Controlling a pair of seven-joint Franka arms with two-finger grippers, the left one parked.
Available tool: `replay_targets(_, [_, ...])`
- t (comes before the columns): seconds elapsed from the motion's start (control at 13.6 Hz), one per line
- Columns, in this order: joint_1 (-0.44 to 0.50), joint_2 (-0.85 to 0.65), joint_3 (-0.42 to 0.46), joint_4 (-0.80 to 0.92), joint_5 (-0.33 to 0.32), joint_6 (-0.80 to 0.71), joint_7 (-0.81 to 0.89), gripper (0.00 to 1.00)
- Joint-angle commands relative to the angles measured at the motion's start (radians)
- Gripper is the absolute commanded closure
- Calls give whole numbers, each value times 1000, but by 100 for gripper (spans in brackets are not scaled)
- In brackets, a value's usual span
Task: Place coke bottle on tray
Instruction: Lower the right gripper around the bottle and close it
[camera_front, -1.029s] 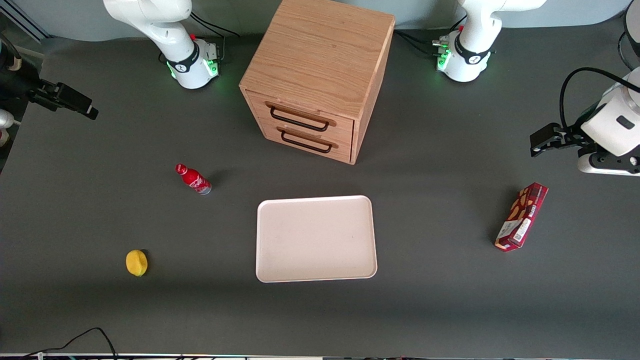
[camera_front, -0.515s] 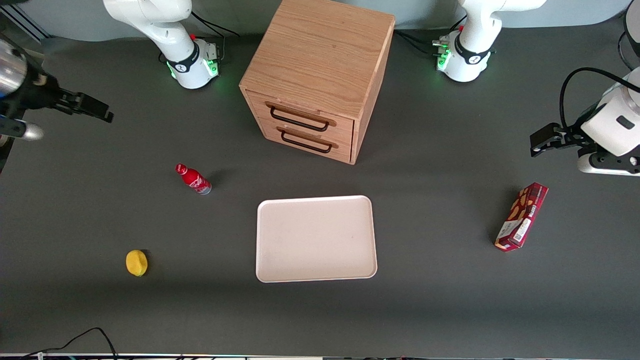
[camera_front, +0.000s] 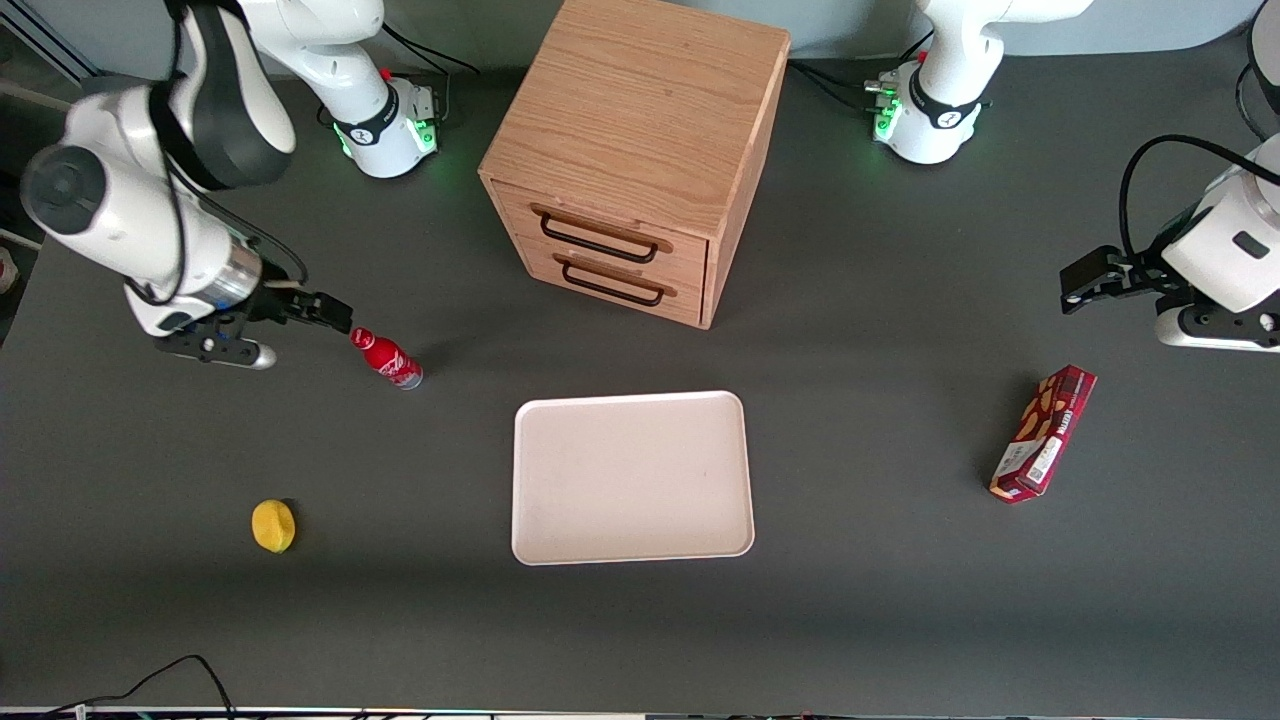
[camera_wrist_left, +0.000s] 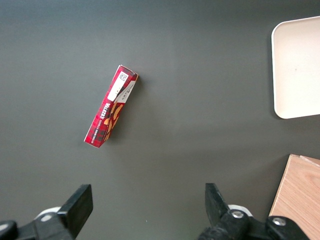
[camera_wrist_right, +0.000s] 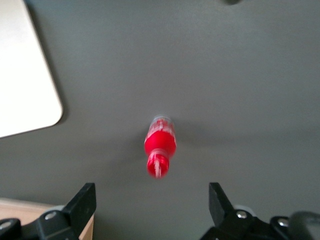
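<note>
Lemon lower left of the front frame, cream tray at lower centre, flat on the dark table, nothing on it. Coke bottle upright on the table left of centre, apart from the tray; snack box at right. Gripper well above the bottle cap, fingers spread wide, nothing held; wooden cabinet at upper centre.

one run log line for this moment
phase: approach | gripper: open, well above coke bottle cap | bottle: upright on table, ungrasped | tray: empty
</note>
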Motion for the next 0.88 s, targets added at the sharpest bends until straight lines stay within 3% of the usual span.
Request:
replay_targets(0.0, [3,36,1,-99,4,160,38,0])
replay_targets(0.22, [6,79,2,-182,4,323,43,0])
replay_targets(0.59, [6,58,35,-190,4,297,89,2])
replay_targets(0.66, [4,48,44,-190,4,279,87,12])
replay_targets(0.81, [4,31,47,-191,1,263,83,63])
